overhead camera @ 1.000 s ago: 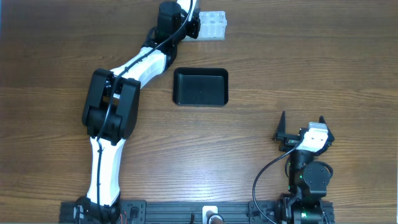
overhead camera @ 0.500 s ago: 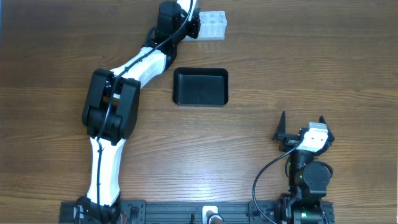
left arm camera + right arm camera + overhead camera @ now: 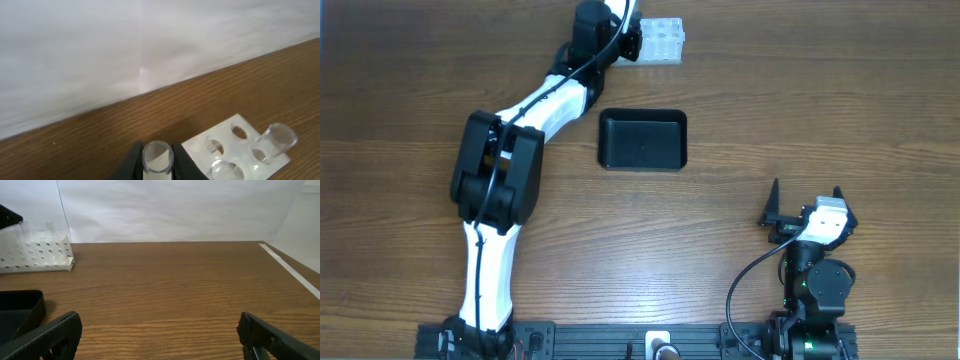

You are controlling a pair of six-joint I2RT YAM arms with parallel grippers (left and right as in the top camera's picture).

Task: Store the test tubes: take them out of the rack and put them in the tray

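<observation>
One tube [image 3: 158, 157] clamped, rack [image 3: 660, 42] near table [image 3: 820, 120] edge

We see a table [image 3: 820, 120] of brown wood, with a fine grain and a dull sheen. The tray [image 3: 642, 114] looks like smooth black plastic, faintly glossy. The rack [image 3: 661, 40] is white plastic, and the test tube [image 3: 158, 156] is transparent and shiny.

Brown wood-grain table [image 3: 820, 120]. Black tray [image 3: 642, 142] lies flat near centre, slightly toward 12 o'clock, open side up. White rack [image 3: 661, 40] stands at 12 o'clock of the tray, near the far edge, apart from it. White tape strip [image 3: 287, 267] lies flat on the wood.
</observation>
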